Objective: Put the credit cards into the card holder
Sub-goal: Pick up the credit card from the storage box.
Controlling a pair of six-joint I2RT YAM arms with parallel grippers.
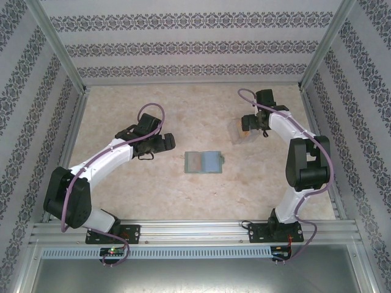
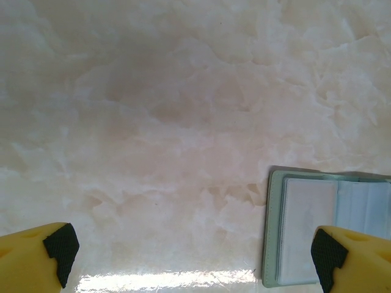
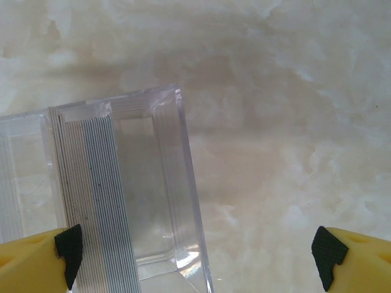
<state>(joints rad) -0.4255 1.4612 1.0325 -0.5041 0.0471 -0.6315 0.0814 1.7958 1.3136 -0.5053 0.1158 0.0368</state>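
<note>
Yellow fingers with black pads [image 2: 61,247]: the left jaws stand wide open with nothing between them, low over bare marble-look tabletop [image 2: 183,122]. Just to their right lies the card holder [image 2: 330,226], opened flat with its pale sleeves up. The top view places it mid-tabletop, between the two arms.

The right jaws are also spread wide and empty. One pad [image 3: 68,247] shows over the card stack in the clear plastic case [image 3: 159,183]; I cannot tell whether it touches. The case sits right of centre toward the back, a short way from the holder.

The credit cards [image 3: 91,195] stand on edge in a tight stack against one wall of the case. From above, an orange tint shows through the plastic.

Handling, as judged:
- The cards look thin, light and stiff, with slick faces, and the packed stack makes it hard to separate one.
- The best hold is on the exposed upper edges, pinching across the flat faces.
- The case looks light and may slide or tip if nudged.
- The holder is soft with narrow sleeve mouths, so it probably needs pinning by the other jaws.
</note>
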